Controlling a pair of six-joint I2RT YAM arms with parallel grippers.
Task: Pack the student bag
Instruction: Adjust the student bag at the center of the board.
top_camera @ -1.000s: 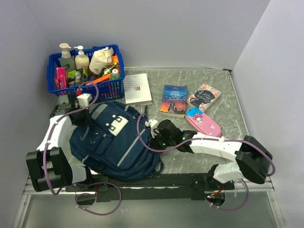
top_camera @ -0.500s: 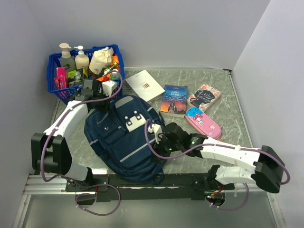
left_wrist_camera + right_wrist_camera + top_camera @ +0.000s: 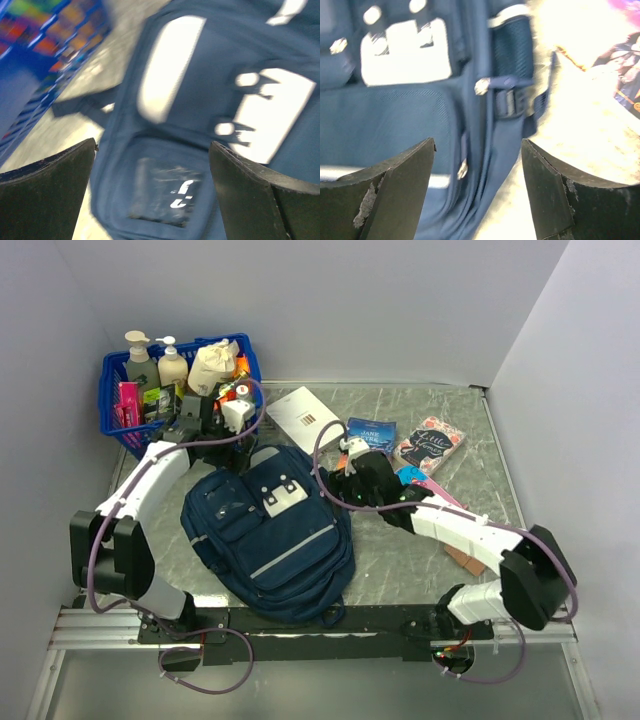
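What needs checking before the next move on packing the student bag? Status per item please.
1. Left pincer open and empty: ok.
2. Right pincer open and empty: ok.
3. Student bag lying flat, front up: ok.
4. Bag opened for loading: not ok, no opening shows.
5. Pink pencil case clear to grasp: not ok, the right arm crosses over it.
6. Wrist views sharp: not ok, both are blurred.

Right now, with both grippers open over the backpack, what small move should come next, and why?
Probably lower the right gripper onto the zipper pull beneath it: the navy backpack lies flat, apparently zipped, and the left gripper is empty too.
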